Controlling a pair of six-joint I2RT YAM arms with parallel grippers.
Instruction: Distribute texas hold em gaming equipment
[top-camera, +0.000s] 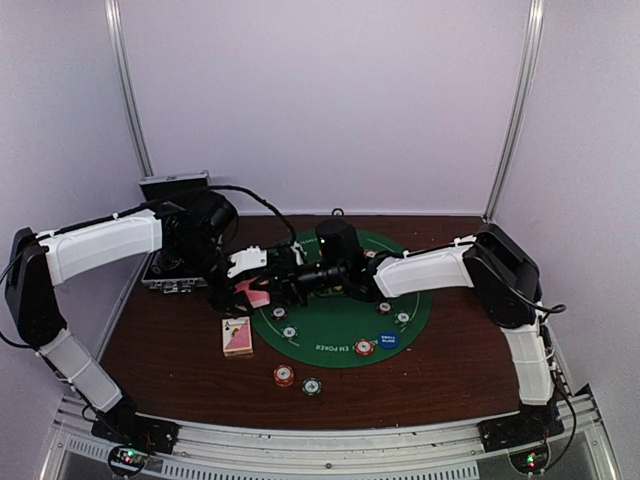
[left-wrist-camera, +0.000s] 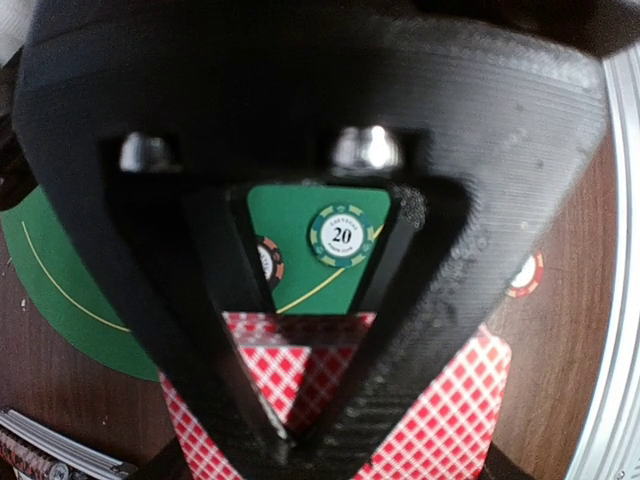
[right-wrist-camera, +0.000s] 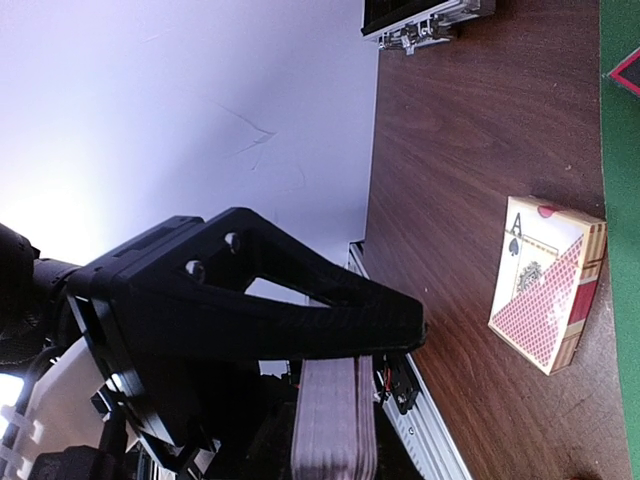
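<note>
Left gripper (top-camera: 250, 283) meets the right gripper (top-camera: 282, 284) at centre frame in the top view, over the left edge of the green mat (top-camera: 330, 322), with pink cards (top-camera: 258, 294) between them. Chips (top-camera: 284, 376) lie scattered on the mat and on the table (top-camera: 180, 350) below it. In the left wrist view, the fingers (left-wrist-camera: 215, 370) are closed on the cards at bottom centre, and a green chip (left-wrist-camera: 341, 236) shows on the mat beyond the tips. In the right wrist view, a deck (right-wrist-camera: 335, 420) stands edge-on at the bottom, seemingly pinched by the right gripper, though only one finger (right-wrist-camera: 300, 320) shows; a card box (right-wrist-camera: 548, 285) lies at right on the table. To deal well, the left should draw its cards straight off the deck while the right holds firm, then lay them down clear of the chips.
</note>
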